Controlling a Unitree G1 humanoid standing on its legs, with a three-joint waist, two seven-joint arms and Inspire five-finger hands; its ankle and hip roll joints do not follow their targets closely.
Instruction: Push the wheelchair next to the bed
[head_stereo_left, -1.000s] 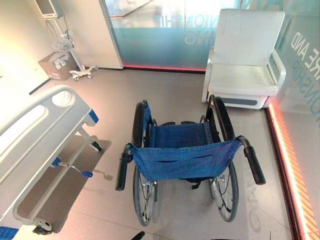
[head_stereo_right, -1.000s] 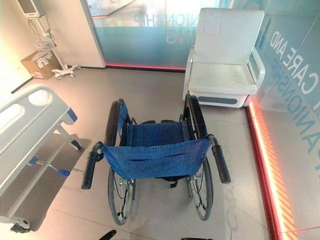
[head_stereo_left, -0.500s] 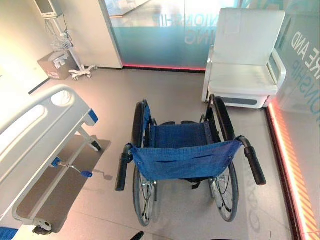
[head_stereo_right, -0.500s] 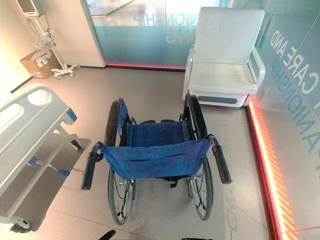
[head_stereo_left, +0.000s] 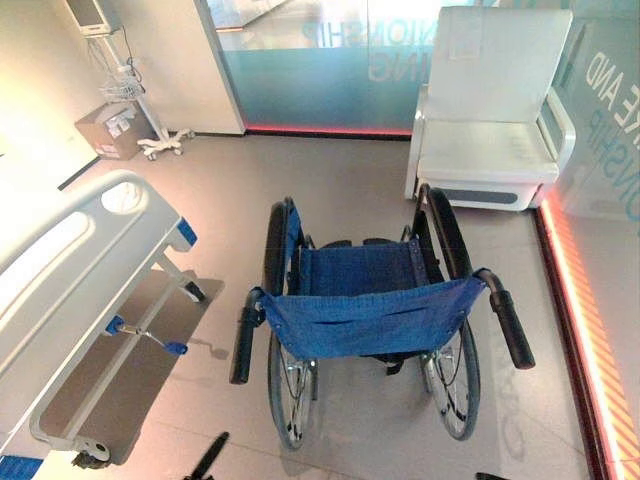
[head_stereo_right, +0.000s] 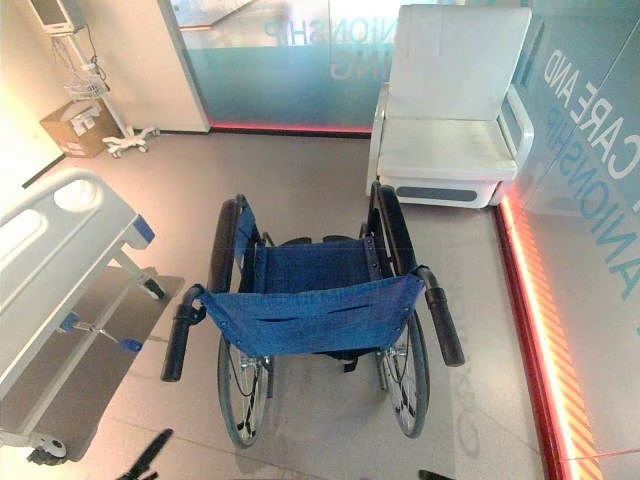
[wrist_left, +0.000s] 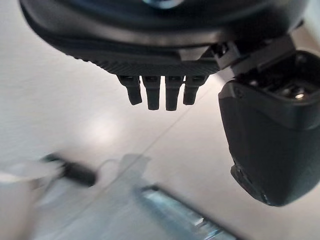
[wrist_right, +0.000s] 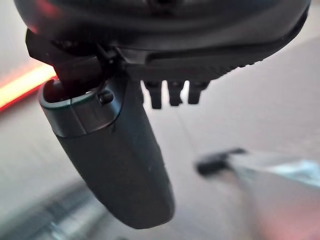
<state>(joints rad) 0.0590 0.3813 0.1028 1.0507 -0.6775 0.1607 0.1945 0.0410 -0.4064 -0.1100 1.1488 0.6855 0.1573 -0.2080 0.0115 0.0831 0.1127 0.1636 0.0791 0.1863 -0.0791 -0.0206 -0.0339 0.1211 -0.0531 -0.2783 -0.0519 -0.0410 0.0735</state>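
Note:
A wheelchair (head_stereo_left: 365, 315) with a blue cloth seat and backrest stands in the middle of the floor, its back toward me. Its black push handles stick out at the left (head_stereo_left: 242, 345) and the right (head_stereo_left: 510, 328). The white hospital bed (head_stereo_left: 70, 260) lies to its left, with a gap of floor between them. My left hand (head_stereo_left: 210, 458) shows low below the left handle, apart from it, with fingers (wrist_left: 152, 92) straight and holding nothing. My right hand (head_stereo_right: 432, 475) just shows at the lower edge under the right handle, with straight fingers (wrist_right: 172, 94) and nothing in them.
A white armchair (head_stereo_left: 490, 130) stands beyond the wheelchair against a glass wall. A red light strip (head_stereo_left: 585, 330) runs along the floor on the right. A cardboard box (head_stereo_left: 108, 130) and a wheeled stand (head_stereo_left: 150, 140) sit at the far left corner.
My left hand has moved left and come further into view at the bottom. The tip of my right hand has moved a little right at the lower edge. The wheelchair stays put.

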